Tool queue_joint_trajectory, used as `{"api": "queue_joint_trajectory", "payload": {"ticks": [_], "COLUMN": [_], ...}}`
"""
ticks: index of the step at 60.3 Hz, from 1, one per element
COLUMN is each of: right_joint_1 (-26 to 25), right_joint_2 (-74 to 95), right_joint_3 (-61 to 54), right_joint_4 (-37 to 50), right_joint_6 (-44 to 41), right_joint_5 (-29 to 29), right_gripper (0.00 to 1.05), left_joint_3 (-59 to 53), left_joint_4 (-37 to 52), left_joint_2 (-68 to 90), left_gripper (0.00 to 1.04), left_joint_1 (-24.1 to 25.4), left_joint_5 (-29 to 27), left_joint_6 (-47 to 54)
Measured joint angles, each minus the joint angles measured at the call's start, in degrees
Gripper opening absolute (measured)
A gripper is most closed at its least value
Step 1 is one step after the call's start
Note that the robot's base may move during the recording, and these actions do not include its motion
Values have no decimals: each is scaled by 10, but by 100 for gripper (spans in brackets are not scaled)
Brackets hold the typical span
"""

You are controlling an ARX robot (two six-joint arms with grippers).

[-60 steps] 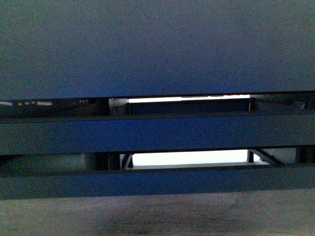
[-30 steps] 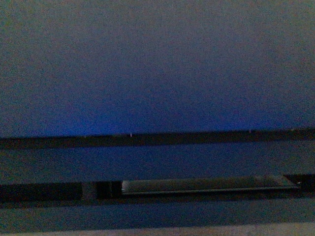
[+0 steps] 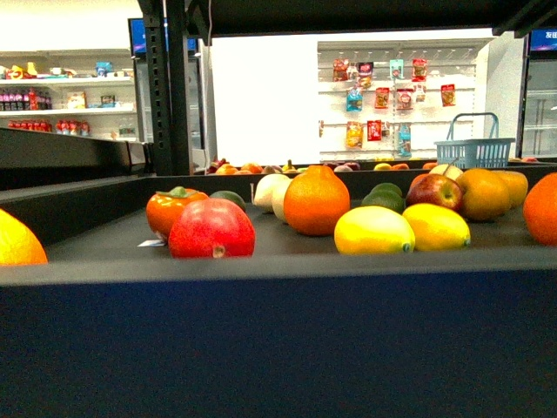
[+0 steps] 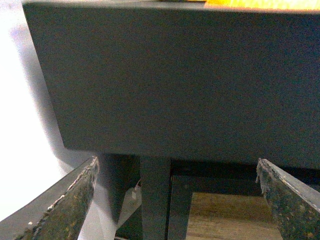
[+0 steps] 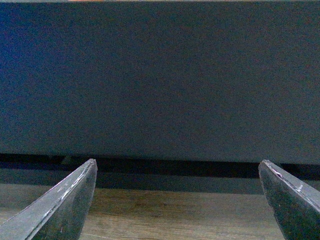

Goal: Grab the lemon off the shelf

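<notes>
— Behind the fruit a bright shop is seen, with a blue basket [image 3: 474, 150] far back. Where is the lemon found in the front view?
— On the black deck of the shelf [image 3: 278, 348]. The lemon [image 3: 374, 231] is laid right of centre, close beside a second yellow fruit [image 3: 436, 225] and near an orange [image 3: 316, 200]. No arm is shown there.
— And in the left wrist view?
— Only the shelf's dark front wall is shown. The left gripper [image 4: 176, 161] is spread wide below it, with nothing held.
— The right wrist view?
— The same wall is seen. The right gripper [image 5: 176, 161] is likewise spread wide and empty.
— How is the lemon judged to handle?
— Light, firm and smooth-skinned, so apt to roll. It is best taken across its narrow middle, clear of its neighbour.
</notes>
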Motion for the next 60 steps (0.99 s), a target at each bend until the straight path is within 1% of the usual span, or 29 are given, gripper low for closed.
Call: {"api": "queue_joint_trajectory", "payload": {"ticks": [60], "right_joint_1": [0], "right_joint_2": [0], "right_joint_3": [0], "right_joint_4": [0], "right_joint_6": [0], "right_joint_5": [0], "right_gripper": [97], "left_joint_3": [0], "left_joint_4": [0], "left_joint_2": [0], "left_gripper": [97], "left_joint_1": [0], "left_joint_5": [0], "left_joint_6": [0]}}
